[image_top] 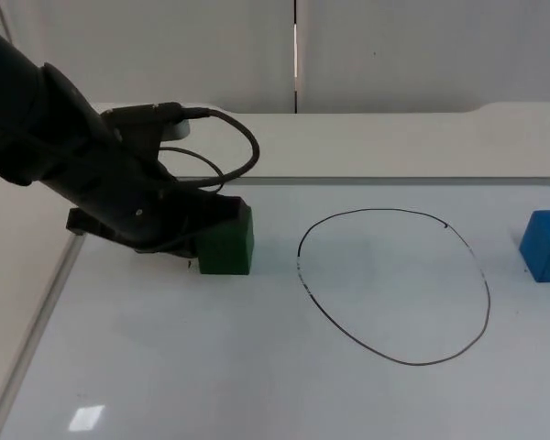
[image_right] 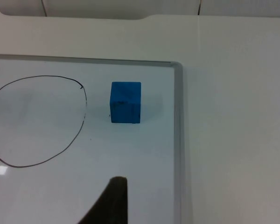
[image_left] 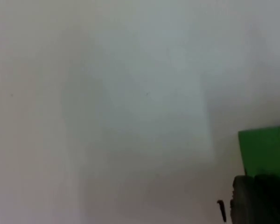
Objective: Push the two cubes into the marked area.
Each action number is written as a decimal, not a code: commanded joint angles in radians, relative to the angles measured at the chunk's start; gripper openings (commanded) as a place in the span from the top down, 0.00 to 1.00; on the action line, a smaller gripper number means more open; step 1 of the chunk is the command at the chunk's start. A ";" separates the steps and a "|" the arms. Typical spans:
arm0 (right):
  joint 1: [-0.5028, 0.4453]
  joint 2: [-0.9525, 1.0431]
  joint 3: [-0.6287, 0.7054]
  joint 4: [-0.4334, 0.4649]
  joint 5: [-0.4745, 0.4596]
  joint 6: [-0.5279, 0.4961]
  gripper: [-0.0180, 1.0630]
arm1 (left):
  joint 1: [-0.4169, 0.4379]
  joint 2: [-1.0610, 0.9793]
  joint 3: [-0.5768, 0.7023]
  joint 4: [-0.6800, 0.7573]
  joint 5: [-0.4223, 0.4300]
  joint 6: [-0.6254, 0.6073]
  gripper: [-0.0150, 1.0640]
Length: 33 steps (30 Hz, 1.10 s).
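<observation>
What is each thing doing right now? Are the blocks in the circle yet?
green cube: outside the circle, left of it, left end effector against it.
blue cube: outside the circle, right of it, untouched.
marked circle: nothing inside.
left end effector: low on the board, beside the green cube.
right end effector: above the board, apart from the blue cube.

1. The left gripper (image_top: 194, 240) is low over the whiteboard (image_top: 257, 367), touching the near cube (image_top: 226, 246) on the side away from the drawn ring (image_top: 394, 286).
2. The ring lies beyond that cube, apart from it.
3. The far cube (image_right: 126, 102) sits just outside the ring's opposite side, ahead of the right gripper's fingertip (image_right: 113, 200), near the board's edge rail (image_right: 177, 140).
</observation>
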<state>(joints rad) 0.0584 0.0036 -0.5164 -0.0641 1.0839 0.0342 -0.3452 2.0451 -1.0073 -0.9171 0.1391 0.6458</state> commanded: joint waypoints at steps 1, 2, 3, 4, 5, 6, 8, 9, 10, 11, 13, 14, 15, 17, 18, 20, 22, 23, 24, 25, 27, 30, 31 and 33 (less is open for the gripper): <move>-0.005 -0.004 0.001 -0.004 -0.006 -0.003 0.01 | -0.014 0.000 -0.004 -0.018 0.002 0.000 0.97; -0.005 -0.004 0.001 -0.004 -0.006 -0.003 0.01 | -0.020 0.000 -0.004 -0.018 -0.006 0.000 0.97; -0.005 -0.004 0.001 -0.004 -0.006 -0.003 0.01 | -0.030 0.000 -0.004 -0.018 -0.014 0.000 0.97; -0.005 -0.004 0.001 -0.004 -0.006 -0.003 0.01 | -0.040 0.000 -0.004 -0.018 -0.025 0.000 0.97; -0.005 -0.004 0.001 -0.004 -0.006 -0.003 0.01 | -0.040 0.000 -0.004 -0.018 -0.025 0.000 0.97; -0.005 -0.004 0.001 -0.004 -0.006 -0.003 0.01 | -0.051 0.000 -0.004 -0.018 -0.030 0.000 0.97; -0.005 -0.004 0.001 -0.004 -0.006 -0.003 0.01 | -0.068 0.000 -0.004 -0.018 -0.046 0.000 0.97; -0.005 -0.004 0.001 -0.004 -0.006 -0.003 0.01 | -0.075 0.001 -0.004 -0.018 -0.054 0.000 0.97; -0.005 -0.004 0.001 -0.004 -0.006 -0.003 0.01 | -0.080 0.001 -0.004 -0.018 -0.062 0.000 0.97; -0.005 -0.004 0.001 -0.004 -0.006 -0.003 0.01 | -0.080 0.001 -0.004 -0.018 -0.062 0.000 0.97; -0.005 -0.004 0.001 -0.004 -0.006 -0.003 0.01 | -0.084 0.001 -0.004 -0.018 -0.066 0.000 0.97; -0.005 -0.004 0.001 -0.004 -0.006 -0.003 0.01 | -0.084 0.001 -0.004 -0.018 -0.066 0.000 0.97; -0.005 -0.004 0.001 -0.004 -0.006 -0.003 0.01 | -0.084 0.001 -0.004 -0.018 -0.066 0.000 0.97; -0.005 -0.004 0.001 -0.004 -0.006 -0.003 0.01 | -0.084 0.001 -0.004 -0.018 -0.067 0.000 0.97; -0.005 -0.004 0.001 -0.004 -0.006 -0.003 0.01 | -0.084 0.001 -0.004 -0.018 -0.069 0.000 0.97; -0.005 -0.004 0.001 -0.004 -0.006 -0.003 0.01 | -0.087 0.001 -0.004 -0.018 -0.069 0.000 0.97; -0.005 -0.004 0.001 -0.004 -0.006 -0.003 0.01 | -0.087 0.001 -0.004 -0.016 -0.071 0.005 0.97; -0.005 -0.004 0.001 -0.004 -0.006 -0.003 0.01 | -0.087 0.001 -0.004 -0.016 -0.074 0.005 0.97; -0.005 -0.004 0.001 -0.004 -0.006 -0.003 0.01 | -0.087 0.001 -0.004 -0.016 -0.077 0.005 0.97; -0.005 -0.004 0.001 -0.004 -0.006 -0.003 0.01 | -0.087 0.001 -0.004 -0.016 -0.079 0.005 0.97; -0.005 -0.004 0.001 -0.004 -0.006 -0.003 0.01 | -0.089 0.001 -0.004 -0.016 -0.084 0.005 0.97; -0.005 -0.004 0.001 -0.004 -0.006 -0.003 0.01 | -0.108 0.001 -0.004 -0.013 -0.115 0.005 0.97; -0.005 -0.004 0.001 -0.004 -0.006 -0.003 0.01 | -0.108 0.001 -0.004 -0.013 -0.115 0.005 0.97; -0.005 -0.004 0.001 -0.004 -0.006 -0.003 0.01 | -0.127 0.001 -0.004 -0.008 -0.149 0.005 0.97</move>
<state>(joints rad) 0.0584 0.0036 -0.5164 -0.0641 1.0839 0.0342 -0.4578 2.0451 -1.0073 -0.9195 0.0125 0.6496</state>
